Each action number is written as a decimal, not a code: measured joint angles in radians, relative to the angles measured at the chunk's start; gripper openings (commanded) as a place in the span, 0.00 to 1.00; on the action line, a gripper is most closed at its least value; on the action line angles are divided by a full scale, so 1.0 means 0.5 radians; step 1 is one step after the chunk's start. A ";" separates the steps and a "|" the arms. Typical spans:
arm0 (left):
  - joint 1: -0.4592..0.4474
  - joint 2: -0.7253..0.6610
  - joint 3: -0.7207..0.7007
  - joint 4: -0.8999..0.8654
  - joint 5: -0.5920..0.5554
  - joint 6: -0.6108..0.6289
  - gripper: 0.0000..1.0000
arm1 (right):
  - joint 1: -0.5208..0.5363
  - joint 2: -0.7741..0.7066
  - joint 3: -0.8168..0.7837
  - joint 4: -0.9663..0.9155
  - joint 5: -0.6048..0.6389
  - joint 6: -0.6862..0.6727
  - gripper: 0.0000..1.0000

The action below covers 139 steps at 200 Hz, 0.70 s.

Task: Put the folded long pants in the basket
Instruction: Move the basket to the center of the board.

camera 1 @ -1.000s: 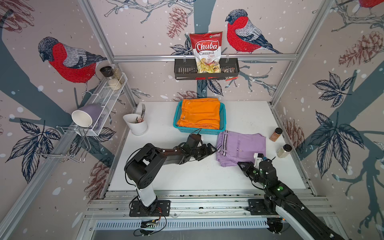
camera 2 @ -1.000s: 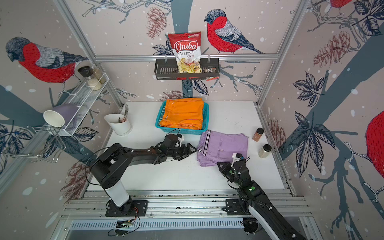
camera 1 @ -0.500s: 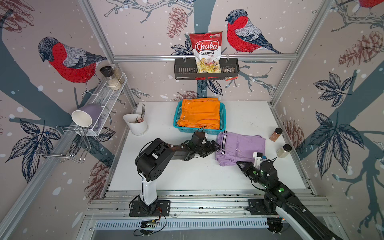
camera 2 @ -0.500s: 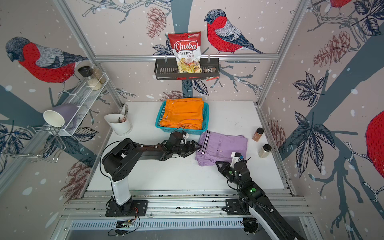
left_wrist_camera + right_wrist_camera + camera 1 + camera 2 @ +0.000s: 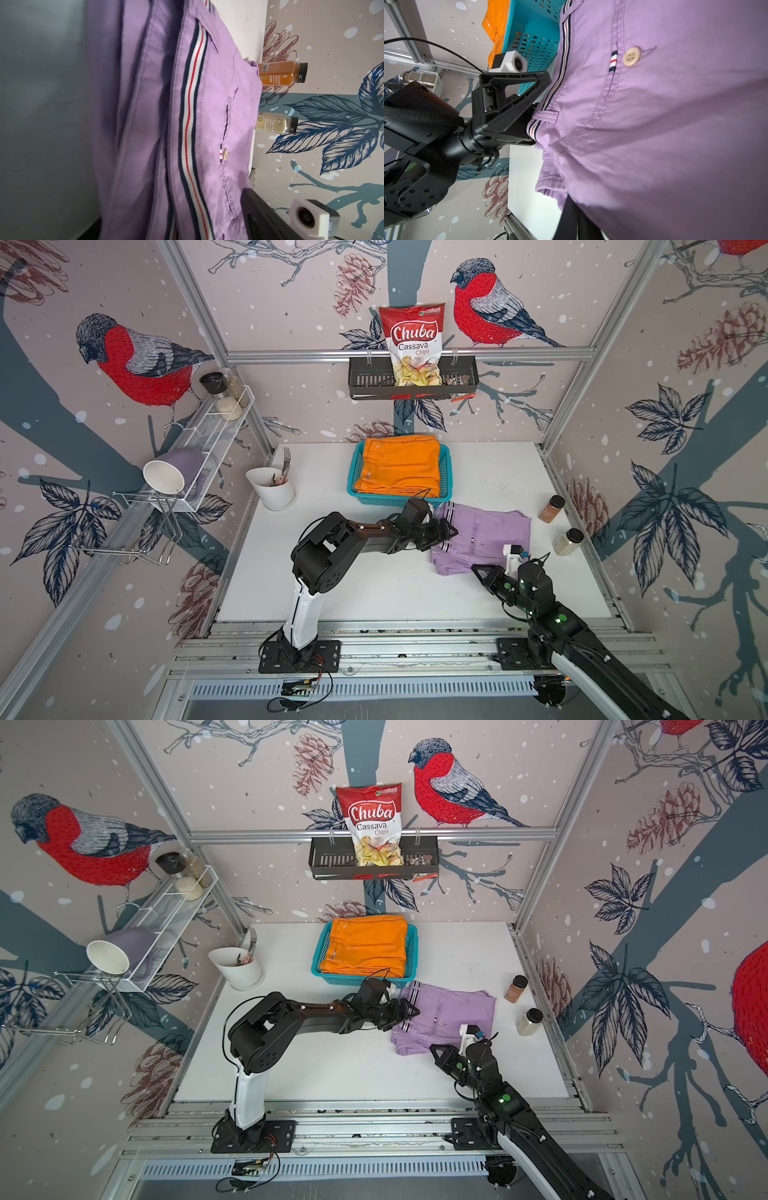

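While the orange pants (image 5: 401,466) lie on top in the basket (image 5: 374,499) at the back of the table (image 5: 374,580), the lilac pants (image 5: 486,531) lie folded on the table. They are outside the basket, just beside its near right corner. The left gripper (image 5: 446,529) reaches in low, turned on its side, to the lilac pants' striped edge. The right gripper (image 5: 478,570) meets their near edge with its jaws closed to a point. Whether cloth is pinched there I cannot tell. A brown jar (image 5: 551,509) and a pale jar (image 5: 568,541) stand right of the pants, apart from them. Both top views agree: left gripper (image 5: 409,1009) at the striped edge, right gripper (image 5: 436,1050) at the near edge, basket (image 5: 345,979) behind.

In the left wrist view the lilac pants (image 5: 207,124) fill most of the frame, and the striped trim (image 5: 191,124) runs along the folds. The right gripper (image 5: 249,195) touches the cloth's edge. Both jars stand beyond the cloth by the wall.

In the right wrist view the left gripper (image 5: 540,110) has its jaws apart, with the striped waistband edge in the gap. Whether they press it I cannot tell. The basket (image 5: 533,47) stands just behind it, and the orange pants (image 5: 496,25) show above its rim. The lilac pants (image 5: 654,124), with a button (image 5: 631,56), drape over the right gripper's dark fingers (image 5: 571,220).
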 measured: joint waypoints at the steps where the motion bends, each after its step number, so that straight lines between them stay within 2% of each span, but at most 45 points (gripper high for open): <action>1: 0.000 0.001 0.000 -0.002 -0.002 -0.001 0.51 | 0.000 0.000 0.000 -0.001 0.000 -0.001 0.15; 7: 0.000 0.008 0.001 -0.014 -0.009 -0.005 0.40 | 0.000 -0.002 0.000 -0.001 -0.004 -0.001 0.28; 16: 0.000 0.015 0.001 -0.043 -0.028 -0.005 0.17 | 0.000 -0.011 0.001 0.000 -0.021 -0.006 0.49; 24: 0.000 0.017 -0.005 -0.066 -0.051 -0.005 0.00 | 0.001 -0.030 0.005 -0.001 -0.039 -0.017 0.62; 37: 0.000 0.005 -0.034 -0.062 -0.065 -0.002 0.00 | 0.001 -0.077 0.023 -0.014 -0.054 -0.046 0.73; 59: 0.004 -0.063 -0.140 -0.029 -0.101 -0.007 0.00 | -0.004 -0.214 0.109 -0.200 -0.084 -0.101 0.80; 94: 0.010 -0.279 -0.433 0.020 -0.115 -0.032 0.00 | -0.012 -0.391 0.394 -0.614 -0.094 -0.179 0.80; 115: 0.021 -0.484 -0.611 -0.021 -0.167 -0.062 0.00 | -0.013 -0.249 0.534 -0.639 -0.064 -0.211 0.77; 139: 0.093 -0.750 -0.799 -0.072 -0.211 -0.055 0.00 | -0.024 0.131 0.576 -0.635 -0.064 -0.262 0.76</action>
